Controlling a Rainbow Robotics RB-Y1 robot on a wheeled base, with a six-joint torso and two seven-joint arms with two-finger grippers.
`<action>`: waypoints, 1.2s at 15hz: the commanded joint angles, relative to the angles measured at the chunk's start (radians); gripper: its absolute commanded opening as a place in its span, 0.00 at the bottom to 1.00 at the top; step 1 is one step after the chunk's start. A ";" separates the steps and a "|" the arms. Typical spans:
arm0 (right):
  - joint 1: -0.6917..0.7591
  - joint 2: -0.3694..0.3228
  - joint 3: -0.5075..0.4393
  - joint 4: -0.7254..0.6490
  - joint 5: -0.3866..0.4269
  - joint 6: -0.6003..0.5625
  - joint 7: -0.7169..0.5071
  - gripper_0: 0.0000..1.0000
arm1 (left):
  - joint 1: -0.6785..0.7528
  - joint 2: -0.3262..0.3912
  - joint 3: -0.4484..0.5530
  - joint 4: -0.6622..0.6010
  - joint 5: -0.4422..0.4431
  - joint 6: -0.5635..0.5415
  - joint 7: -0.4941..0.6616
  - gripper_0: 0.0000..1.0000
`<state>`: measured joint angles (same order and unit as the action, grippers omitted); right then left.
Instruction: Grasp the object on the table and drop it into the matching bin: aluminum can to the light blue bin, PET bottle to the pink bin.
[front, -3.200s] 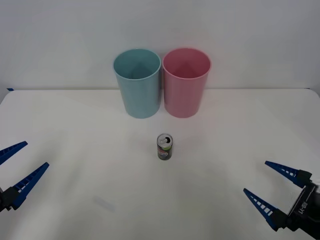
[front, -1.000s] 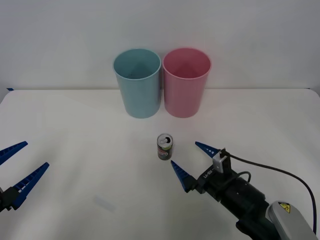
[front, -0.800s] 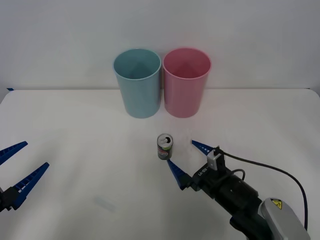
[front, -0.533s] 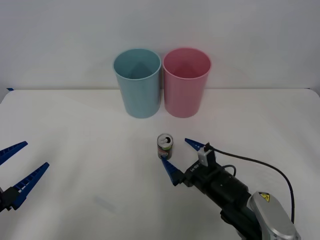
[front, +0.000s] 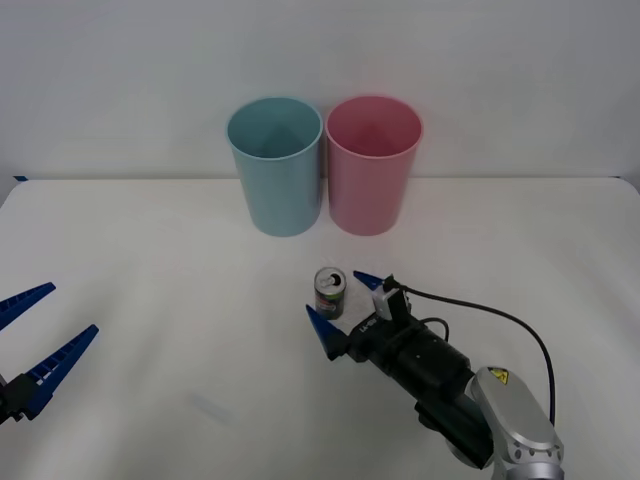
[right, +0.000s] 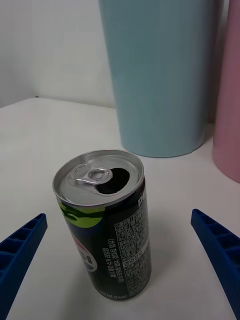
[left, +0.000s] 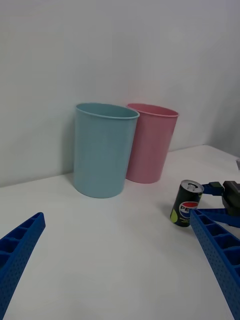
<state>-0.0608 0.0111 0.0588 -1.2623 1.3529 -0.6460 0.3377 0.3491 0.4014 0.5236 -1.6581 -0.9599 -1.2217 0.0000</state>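
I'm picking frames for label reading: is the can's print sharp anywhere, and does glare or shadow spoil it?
Right wrist view: the aluminum can is sharp, its fine print readable, with soft sheen on the silver top. Left wrist view: logo legible, small text not. Front view: can too small to read; only faint shadows on the table.

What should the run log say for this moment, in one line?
phase: pre-grasp | right end effector: open, straddling upright aluminum can | left end effector: open, parked at table edge | light blue bin: target
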 joint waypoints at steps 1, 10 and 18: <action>-0.019 0.003 0.009 0.020 0.000 0.022 0.003 1.00 | 0.000 0.000 0.000 0.000 0.000 0.000 0.000 1.00; -0.040 0.006 0.023 0.043 -0.014 0.055 -0.002 0.34 | 0.000 0.000 0.000 0.000 0.000 0.000 0.000 1.00; -0.040 0.006 0.027 0.043 -0.017 0.060 -0.002 0.00 | 0.000 0.000 0.000 0.000 0.000 0.000 0.000 1.00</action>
<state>-0.1014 0.0171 0.0858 -1.2194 1.3353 -0.5853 0.3348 0.3491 0.4014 0.5236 -1.6581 -0.9599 -1.2217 0.0000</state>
